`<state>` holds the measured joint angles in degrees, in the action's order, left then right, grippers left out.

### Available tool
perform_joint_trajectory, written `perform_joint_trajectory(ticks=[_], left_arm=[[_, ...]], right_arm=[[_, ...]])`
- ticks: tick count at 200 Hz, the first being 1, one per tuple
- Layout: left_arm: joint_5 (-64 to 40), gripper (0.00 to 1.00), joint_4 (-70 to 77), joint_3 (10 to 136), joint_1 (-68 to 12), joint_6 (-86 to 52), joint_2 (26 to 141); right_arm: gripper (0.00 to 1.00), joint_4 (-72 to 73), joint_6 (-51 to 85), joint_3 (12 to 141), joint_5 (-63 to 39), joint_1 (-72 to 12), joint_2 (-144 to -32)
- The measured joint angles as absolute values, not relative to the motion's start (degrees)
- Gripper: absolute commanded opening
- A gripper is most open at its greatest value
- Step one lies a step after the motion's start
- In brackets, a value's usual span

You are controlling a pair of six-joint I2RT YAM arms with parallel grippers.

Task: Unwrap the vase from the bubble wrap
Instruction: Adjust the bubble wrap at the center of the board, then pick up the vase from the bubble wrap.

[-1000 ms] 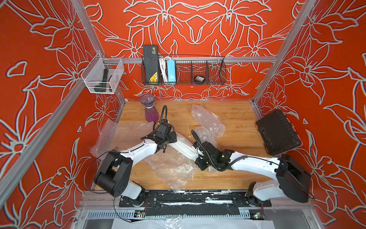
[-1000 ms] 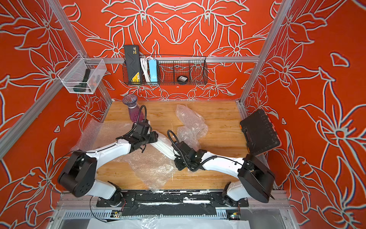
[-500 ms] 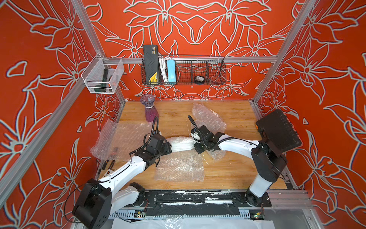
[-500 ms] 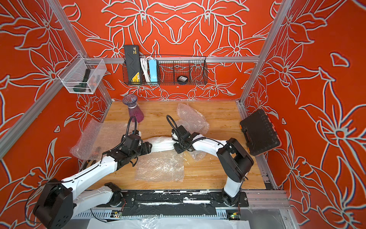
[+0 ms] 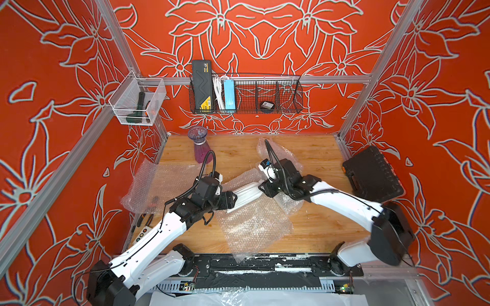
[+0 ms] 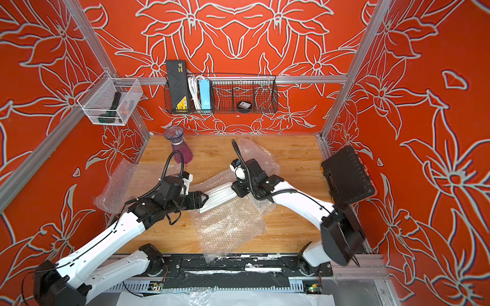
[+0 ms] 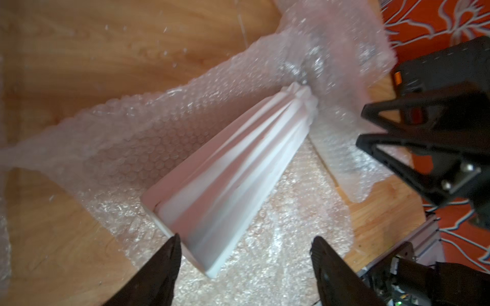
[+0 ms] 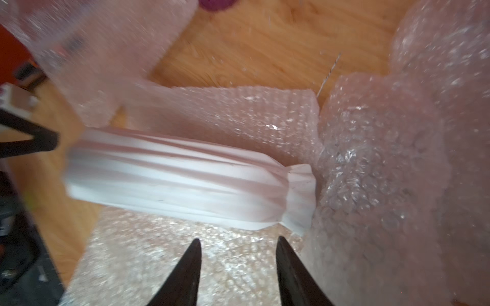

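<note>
A white ribbed vase (image 5: 245,196) (image 6: 220,194) lies on its side, bare, on a flat sheet of bubble wrap (image 5: 254,225) (image 6: 228,225) in mid-table. My left gripper (image 5: 233,200) (image 7: 245,238) is open at the vase's (image 7: 233,169) wide end, one finger (image 7: 169,254) close to its corner, gripping nothing. My right gripper (image 5: 261,189) (image 8: 237,239) is open by the narrow neck, its tips over the wrap beside the vase (image 8: 185,180). More wrap (image 8: 384,159) is bunched at the neck.
A purple glass vase (image 5: 200,148) stands at the back left. Another flat sheet (image 5: 164,185) lies left and a crumpled one (image 5: 281,153) behind the right wrist. A black case (image 5: 371,174) leans at the right edge. A wire basket (image 5: 246,95) and clear bin (image 5: 135,106) hang on the walls.
The right gripper's jaws have opened and the left's have widened. Both arms have shifted, and the vase now lies uncovered between the two grippers.
</note>
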<state>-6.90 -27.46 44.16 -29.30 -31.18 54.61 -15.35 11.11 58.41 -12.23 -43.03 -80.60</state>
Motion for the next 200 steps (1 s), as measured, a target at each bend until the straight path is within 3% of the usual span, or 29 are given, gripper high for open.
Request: perform_joint_trajectory(ticks=[49,80,98,163,200], left_arm=[[-7.73,0.83,-29.5,56.38,-30.7,-24.14,64.69],[-8.12,0.98,-32.58,64.62,-31.66,-18.28,73.3],[-8.78,0.99,-34.22,68.84,-32.25,-14.74,79.42],[1.21,0.99,-39.05,76.18,-40.66,-4.21,97.41],[7.42,0.99,-40.75,80.07,-43.05,-1.23,103.5]], right_arm=[[0.67,-14.7,13.82,46.81,-13.04,-43.4,-66.11],[0.83,-17.89,15.57,39.13,-12.32,-43.42,-55.68],[0.89,-20.01,16.19,36.6,-11.79,-43.42,-49.56],[0.94,-22.61,18.81,26.85,-9.98,-43.29,-34.48],[0.94,-23.03,18.81,26.33,-9.93,-43.03,-32.47]])
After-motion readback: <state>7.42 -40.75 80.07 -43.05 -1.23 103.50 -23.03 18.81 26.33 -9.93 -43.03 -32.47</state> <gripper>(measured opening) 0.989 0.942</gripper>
